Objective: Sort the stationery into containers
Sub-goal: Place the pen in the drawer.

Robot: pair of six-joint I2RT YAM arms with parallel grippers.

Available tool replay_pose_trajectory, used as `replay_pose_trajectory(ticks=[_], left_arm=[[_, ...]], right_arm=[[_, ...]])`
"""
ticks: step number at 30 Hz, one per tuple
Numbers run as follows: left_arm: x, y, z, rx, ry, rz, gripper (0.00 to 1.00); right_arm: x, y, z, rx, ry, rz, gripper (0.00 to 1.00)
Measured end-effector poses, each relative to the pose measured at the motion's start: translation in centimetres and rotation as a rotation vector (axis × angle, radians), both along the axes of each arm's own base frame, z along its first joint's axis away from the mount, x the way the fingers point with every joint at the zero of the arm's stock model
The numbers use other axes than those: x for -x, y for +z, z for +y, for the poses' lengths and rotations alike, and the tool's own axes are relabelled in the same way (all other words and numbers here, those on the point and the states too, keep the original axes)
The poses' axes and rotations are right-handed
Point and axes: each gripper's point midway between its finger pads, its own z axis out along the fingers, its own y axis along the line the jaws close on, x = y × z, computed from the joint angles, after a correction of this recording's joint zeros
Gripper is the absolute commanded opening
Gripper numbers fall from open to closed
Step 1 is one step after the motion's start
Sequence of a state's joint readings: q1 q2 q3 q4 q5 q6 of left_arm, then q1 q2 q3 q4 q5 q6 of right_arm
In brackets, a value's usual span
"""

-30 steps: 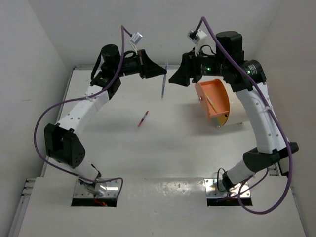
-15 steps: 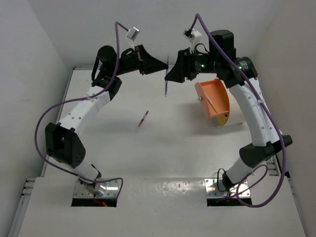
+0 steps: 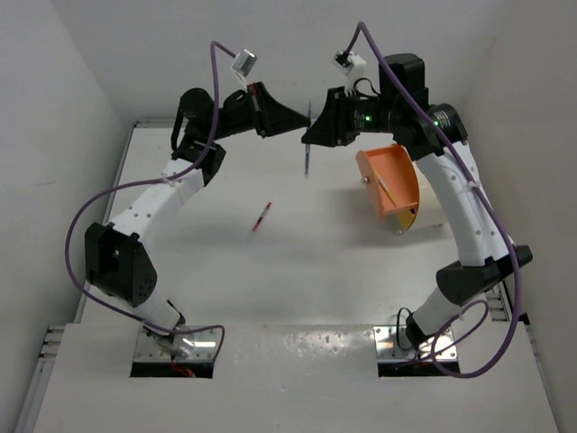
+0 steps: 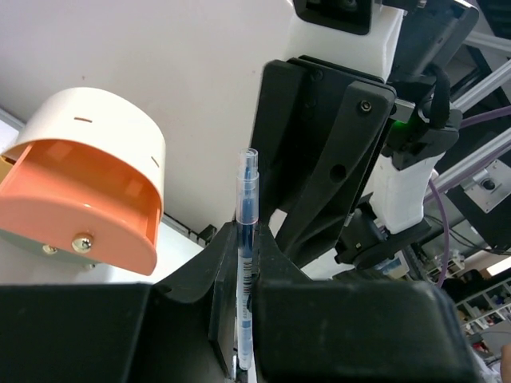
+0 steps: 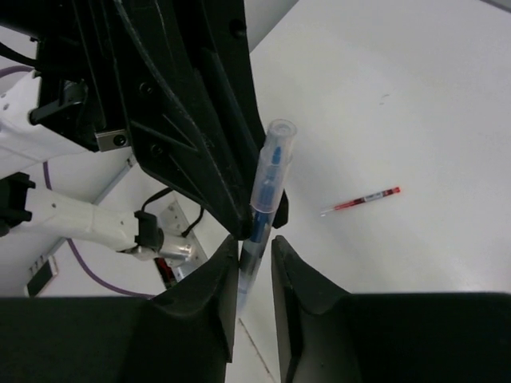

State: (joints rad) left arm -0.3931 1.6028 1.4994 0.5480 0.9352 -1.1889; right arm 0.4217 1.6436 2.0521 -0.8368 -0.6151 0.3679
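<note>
Passing blue pen (image 4: pixel 247 199) mid-air: it stood upright, clamped in the left end effector (image 4: pixel 246 275). The right end effector (image 5: pixel 254 243) was narrow about the same pen; whether it gripped could not be told. Advised: right clamps firmly before left releases. Orange drawer (image 3: pixel 389 183) lay open behind the right end effector.

In the left wrist view the blue pen's (image 4: pixel 247 199) lower end stays in sight in front of the left gripper's (image 4: pixel 244 275) fingers and ends just above the bottom edge. In the right wrist view it cannot be told whether the right gripper (image 5: pixel 254 255) truly pinches the pen. From above, the right arm (image 3: pixel 469 207) hides most of the cream drum (image 4: pixel 96 120), leaving its orange drawer (image 3: pixel 401 171) in sight. The thin stick (image 3: pixel 386 188) lying in it is too small to identify.
</note>
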Motion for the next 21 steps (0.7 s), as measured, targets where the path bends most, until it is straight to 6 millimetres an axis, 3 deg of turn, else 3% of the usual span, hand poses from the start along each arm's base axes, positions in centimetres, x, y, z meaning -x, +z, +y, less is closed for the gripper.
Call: replay_pose_trajectory(ticks=[5, 8, 9, 10, 11, 14, 21], left_arm=[[0.0, 0.1, 0.0, 0.010, -0.002, 0.005, 0.01], [-0.1, 0.0, 0.0, 0.013, 0.002, 0.005, 0.14], [-0.1, 0.0, 0.0, 0.013, 0.003, 0.006, 0.28], [-0.1, 0.0, 0.0, 0.012, 0.003, 0.004, 0.36], [-0.2, -0.1, 0.1, 0.010, 0.003, 0.008, 0.57], [-0.5, -0.3, 0.3, 0.003, 0.013, 0.019, 0.82], [-2.2, -1.4, 1.6, -0.024, 0.066, 0.073, 0.90]], right_arm=[[0.2, 0.0, 0.2, -0.007, 0.007, 0.008, 0.00], [0.0, 0.0, 0.1, -0.004, 0.000, 0.006, 0.00], [0.0, 0.0, 0.0, 0.000, -0.002, 0.004, 0.00], [0.0, -0.1, 0.0, 0.003, -0.003, 0.002, 0.00], [-0.1, -0.2, -0.1, 0.010, -0.007, -0.005, 0.00], [0.0, -0.6, -0.6, 0.031, -0.020, -0.018, 0.00], [0.6, -0.1, -2.2, 0.049, -0.055, -0.053, 0.00]])
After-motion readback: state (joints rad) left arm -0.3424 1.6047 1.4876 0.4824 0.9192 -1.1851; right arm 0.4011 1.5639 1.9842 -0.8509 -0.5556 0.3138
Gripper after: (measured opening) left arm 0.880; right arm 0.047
